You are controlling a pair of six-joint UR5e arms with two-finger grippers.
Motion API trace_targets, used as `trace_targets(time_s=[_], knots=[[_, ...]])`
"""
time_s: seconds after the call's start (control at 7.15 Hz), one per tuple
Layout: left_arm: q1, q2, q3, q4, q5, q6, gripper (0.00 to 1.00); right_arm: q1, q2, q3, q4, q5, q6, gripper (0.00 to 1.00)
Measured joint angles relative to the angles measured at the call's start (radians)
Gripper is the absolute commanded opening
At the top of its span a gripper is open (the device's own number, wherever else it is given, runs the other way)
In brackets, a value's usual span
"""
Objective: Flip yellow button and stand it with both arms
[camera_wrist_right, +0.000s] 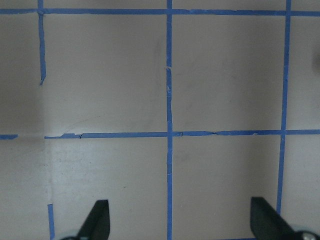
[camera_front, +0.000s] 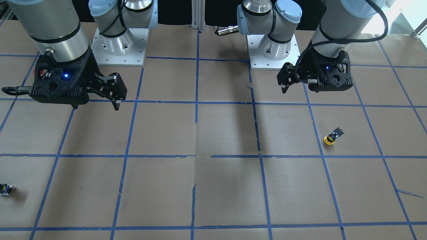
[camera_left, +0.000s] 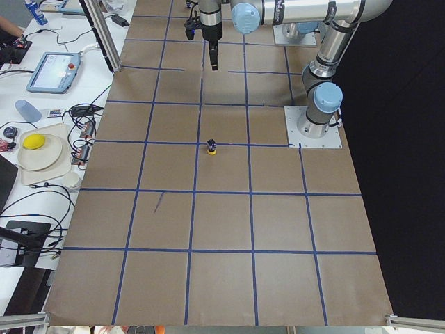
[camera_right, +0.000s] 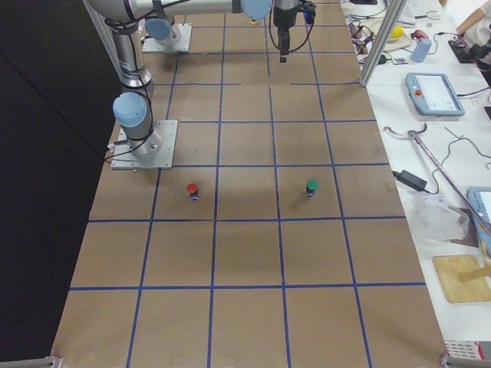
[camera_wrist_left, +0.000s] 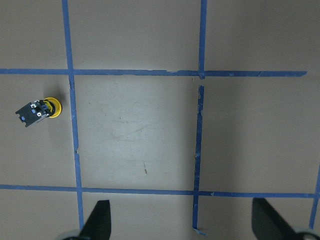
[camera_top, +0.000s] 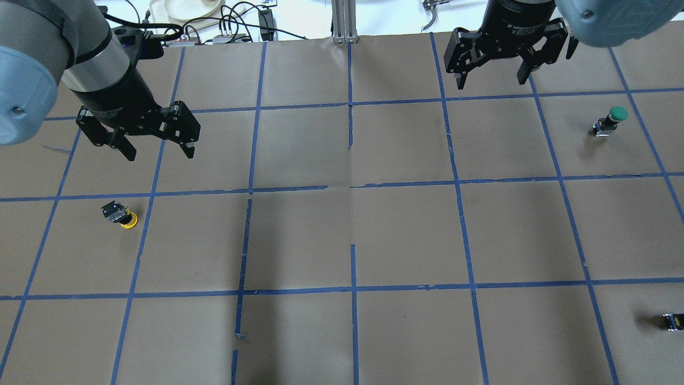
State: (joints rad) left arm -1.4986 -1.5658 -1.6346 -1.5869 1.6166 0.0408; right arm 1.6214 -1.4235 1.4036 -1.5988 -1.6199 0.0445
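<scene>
Approach step, nothing gripped. Yellow button [camera_top: 121, 216] sits apparently cap-down on the tabletop [camera_top: 352, 235], near left arm [camera_top: 101, 69], jaws wide. Right arm [camera_top: 521, 16] well apart, jaws wide. Next, I'd lower left over its base.

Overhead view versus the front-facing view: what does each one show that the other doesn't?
Only the overhead shows the green button's cap and the cables. Only the front-facing shows the arms' base plates. Both show the yellow button, and the left gripper and right gripper, both open and holding nothing.
</scene>
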Motion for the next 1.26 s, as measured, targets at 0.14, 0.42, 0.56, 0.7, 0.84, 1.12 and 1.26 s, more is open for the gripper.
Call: trace_targets(time_s=[0.14,0.42,0.56,0.7,0.84,1.12,1.26], knots=[[0.003,-0.001,0.000,0.001,0.002,0.000,1.00,0.000,0.000,0.000,0.000,0.000,0.000,1.00],[0.004,0.001,0.001,0.007,0.005,-0.002,1.00,0.000,0.000,0.000,0.000,0.000,0.000,1.00],[0.004,0.003,0.000,0.014,0.006,-0.001,1.00,0.000,0.000,0.000,0.000,0.000,0.000,1.00],[0.004,0.003,-0.001,0.020,0.006,0.001,1.00,0.000,0.000,0.000,0.000,0.000,0.000,1.00],[0.004,0.002,-0.001,0.025,0.006,0.001,1.00,0.000,0.000,0.000,0.000,0.000,0.000,1.00],[0.006,0.000,-0.002,0.028,0.003,0.001,1.00,0.000,0.000,0.000,0.000,0.000,0.000,1.00],[0.013,-0.001,-0.003,0.029,0.004,0.001,1.00,0.000,-0.001,0.000,0.001,0.000,0.000,1.00]])
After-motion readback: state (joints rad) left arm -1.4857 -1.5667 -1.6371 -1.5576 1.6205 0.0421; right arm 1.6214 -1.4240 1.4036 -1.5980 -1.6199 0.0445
